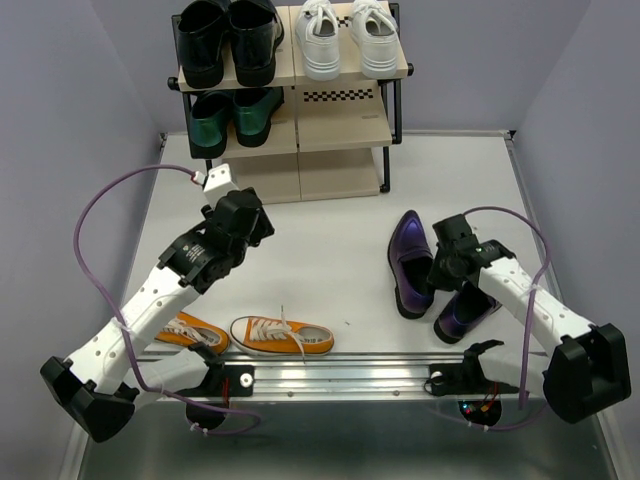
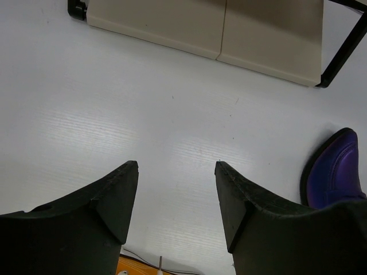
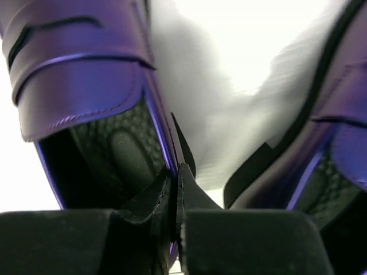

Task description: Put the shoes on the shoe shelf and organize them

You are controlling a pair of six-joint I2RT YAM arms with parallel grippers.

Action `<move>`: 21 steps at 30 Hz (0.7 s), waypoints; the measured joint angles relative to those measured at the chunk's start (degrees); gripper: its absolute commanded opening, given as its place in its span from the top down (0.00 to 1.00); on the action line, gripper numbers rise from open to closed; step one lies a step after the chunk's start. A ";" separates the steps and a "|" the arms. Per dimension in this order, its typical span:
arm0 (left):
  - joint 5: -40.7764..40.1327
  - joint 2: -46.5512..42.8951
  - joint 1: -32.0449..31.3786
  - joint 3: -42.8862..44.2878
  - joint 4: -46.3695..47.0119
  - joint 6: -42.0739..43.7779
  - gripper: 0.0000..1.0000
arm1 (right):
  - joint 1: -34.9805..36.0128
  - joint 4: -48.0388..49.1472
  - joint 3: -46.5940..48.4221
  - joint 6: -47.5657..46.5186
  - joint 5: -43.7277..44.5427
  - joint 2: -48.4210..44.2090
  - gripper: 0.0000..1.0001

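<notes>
1. Top view.
   - My R gripper sits at the right flank of the purple loafer. The wrist hides the jaws here.
   - Loafer long axis runs near–far, toe toward the shoe shelf. The shelf lies far and left of the tool.
   - Second loafer lies just beside, partly under my R arm.
   - White sneakers are on the top tier.
   - R arm is nearer the loafers. L gripper is nearer the orange sneakers.
2. Left wrist view.
   - L fingers are spread with nothing between them, only bare table below.
   - Shelf bottom board is ahead; a purple toe shows at right.
3. Right wrist view.
   - R fingers are pressed together, pinching the loafer's thin side wall at the opening.
   - Second loafer is to the right, not touching the fingers.
   - Est. next move: open, then re-grip the loafer. A pinch off to one side may let the shoe tilt.
</notes>
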 measured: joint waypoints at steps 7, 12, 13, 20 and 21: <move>0.11 0.02 1.68 1.81 -0.09 0.98 0.33 | 10.51 0.02 4.07 1.25 2.23 3.96 0.99; -0.17 -0.26 2.47 5.27 -0.22 2.03 0.33 | 19.76 0.57 9.07 2.91 3.67 8.46 0.99; -0.39 -0.61 2.69 5.97 -0.26 2.19 0.33 | 21.53 0.70 10.64 2.95 3.76 9.57 0.99; -0.46 -2.14 3.06 6.73 -0.83 2.36 0.33 | 28.39 4.28 19.39 -0.50 4.83 17.40 0.99; -0.46 -2.23 3.08 6.73 -0.98 2.36 0.33 | 28.76 5.05 19.78 -1.01 5.16 18.32 0.99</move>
